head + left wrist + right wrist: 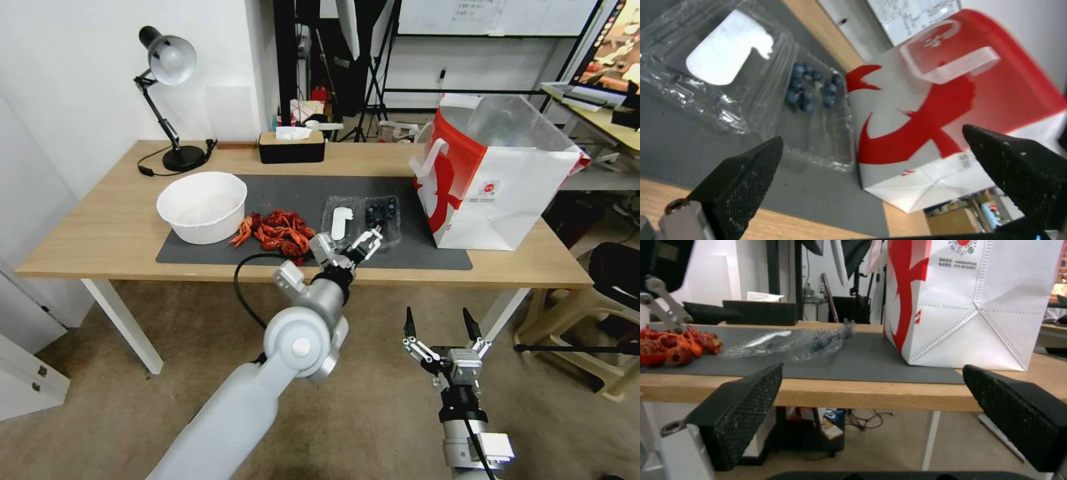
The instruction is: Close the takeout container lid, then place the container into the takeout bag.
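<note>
A small, shallow clear plastic clamshell takeout container [362,219] lies fully open and flat on the dark grey mat [280,190] at the middle of a light wooden table [100,227]. Its two hinged halves sit side by side: the clear lid [341,221] with its white spoon-shaped patch at nine o'clock, the tray of dark blue berries [381,214] at three o'clock. The lid is not yet closed.

The robot's left gripper [341,248] hovers at the container's six o'clock edge, jaws apart and holding nothing. From the left wrist view, the black fingertips [744,173] frame the berry tray's near edge, a stance that looks suited to reaching the open clamshell from the front. Whether they touch the plastic cannot be told.

The right gripper [440,328] waits in front of the table's front edge, at roughly five o'clock from the container, its jaws wide apart and empty; it looks level across the tabletop, apparently held clear while the left arm works.

The large white-and-red paper takeout bag [497,183] with white strap handles [949,56] stands upright at the container's three o'clock, just beside the berry half, its silver-lined mouth open upward, seemingly ready to take the closed box.

At nine o'clock lies a heap of red crayfish [277,233], and beyond it a big white round bowl [202,205], neither part of the job.
</note>
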